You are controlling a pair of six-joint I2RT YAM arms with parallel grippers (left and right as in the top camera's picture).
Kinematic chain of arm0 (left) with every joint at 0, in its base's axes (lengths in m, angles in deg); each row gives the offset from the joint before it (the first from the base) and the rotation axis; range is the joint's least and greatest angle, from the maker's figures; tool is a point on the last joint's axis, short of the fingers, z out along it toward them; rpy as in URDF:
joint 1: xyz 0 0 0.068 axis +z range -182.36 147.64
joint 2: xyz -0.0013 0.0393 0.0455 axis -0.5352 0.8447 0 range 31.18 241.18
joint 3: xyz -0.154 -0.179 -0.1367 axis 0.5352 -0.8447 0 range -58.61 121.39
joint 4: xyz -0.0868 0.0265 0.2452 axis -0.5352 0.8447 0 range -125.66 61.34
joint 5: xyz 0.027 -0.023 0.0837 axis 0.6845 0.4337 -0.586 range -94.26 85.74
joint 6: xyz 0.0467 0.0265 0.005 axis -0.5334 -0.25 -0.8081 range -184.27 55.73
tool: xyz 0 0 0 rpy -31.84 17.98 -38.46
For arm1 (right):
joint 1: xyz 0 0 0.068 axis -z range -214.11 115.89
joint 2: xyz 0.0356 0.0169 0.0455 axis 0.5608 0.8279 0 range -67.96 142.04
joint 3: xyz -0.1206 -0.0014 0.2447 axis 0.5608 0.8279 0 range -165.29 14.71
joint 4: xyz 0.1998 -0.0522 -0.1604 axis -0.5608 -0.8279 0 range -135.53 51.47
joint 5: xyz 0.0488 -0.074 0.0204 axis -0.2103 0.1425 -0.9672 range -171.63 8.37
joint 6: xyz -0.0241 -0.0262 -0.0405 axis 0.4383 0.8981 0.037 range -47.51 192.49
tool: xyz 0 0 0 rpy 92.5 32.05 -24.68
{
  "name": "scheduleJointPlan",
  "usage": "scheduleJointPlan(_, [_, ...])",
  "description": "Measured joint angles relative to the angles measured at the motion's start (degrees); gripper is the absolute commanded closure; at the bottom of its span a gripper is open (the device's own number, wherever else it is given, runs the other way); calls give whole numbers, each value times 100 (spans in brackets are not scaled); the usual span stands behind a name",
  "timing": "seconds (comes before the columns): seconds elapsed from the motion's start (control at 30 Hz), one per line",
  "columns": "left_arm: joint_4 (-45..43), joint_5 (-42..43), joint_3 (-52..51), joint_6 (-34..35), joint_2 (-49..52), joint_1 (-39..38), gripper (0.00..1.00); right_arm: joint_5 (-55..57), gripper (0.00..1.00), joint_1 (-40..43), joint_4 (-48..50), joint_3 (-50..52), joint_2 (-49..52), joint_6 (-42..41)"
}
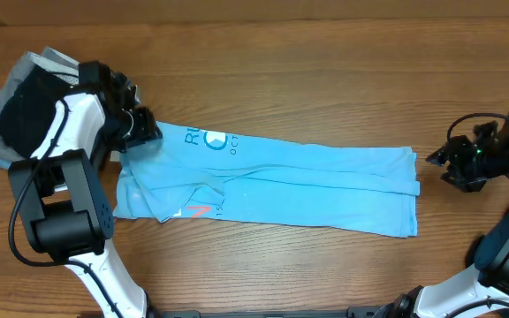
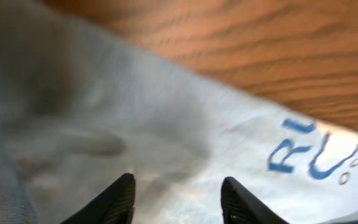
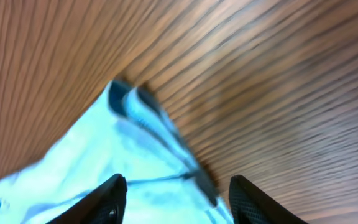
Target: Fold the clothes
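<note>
The clothes' light-blue T-shirt [image 1: 307, 181] lies folded lengthwise into a long strip across the table, its lettering [image 1: 212, 141] and a small red mark [image 1: 199, 212] near the left end. My left gripper [image 1: 148, 134] hovers at that left end; in the left wrist view it [image 2: 178, 198] is open, with the shirt [image 2: 229, 124] beneath and nothing between the fingers. My right gripper [image 1: 433, 159] stands just off the shirt's right end. The right wrist view shows it [image 3: 179, 200] open above the shirt's folded corner [image 3: 135, 106].
A pile of black and grey garments [image 1: 25, 106] sits at the far left, behind my left arm [image 1: 60, 208]. The bare wooden table [image 1: 281, 71] stretches above and below the shirt. My right arm's base [image 1: 502, 256] stands at the lower right.
</note>
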Motion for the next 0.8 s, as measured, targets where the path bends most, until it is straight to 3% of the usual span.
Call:
scheduleJointPlan(0.07, [15,26,57,0,0,0,49,7,39,-101,-61,4,0,48])
scheduleJointPlan(0.17, [85,26,57,-2,0,0,48,129,50,-306,-111,90,0,-28])
scheduleJointPlan(0.27, [234,26,57,-17,0,0,48,192,50,-494,-153,356,0,-122])
scheduleJointPlan(0.4, [306,26,-4,-155,0,0,46,343,43,-531,-85,629,0,-363])
scheduleJointPlan(0.53, [83,26,-428,-232,0,0,44,435,45,-529,138,929,0,-518])
scheduleJointPlan(0.6, [-144,87,-636,-269,-33,0,44,439,56,-531,326,1003,0,-562])
scheduleJointPlan(0.73, [-503,127,-957,-275,-203,2,45,468,90,-531,601,1016,0,-697])
scheduleJointPlan(0.8, [-605,127,-1054,-278,-260,2,45,468,96,-529,573,1016,0,-706])
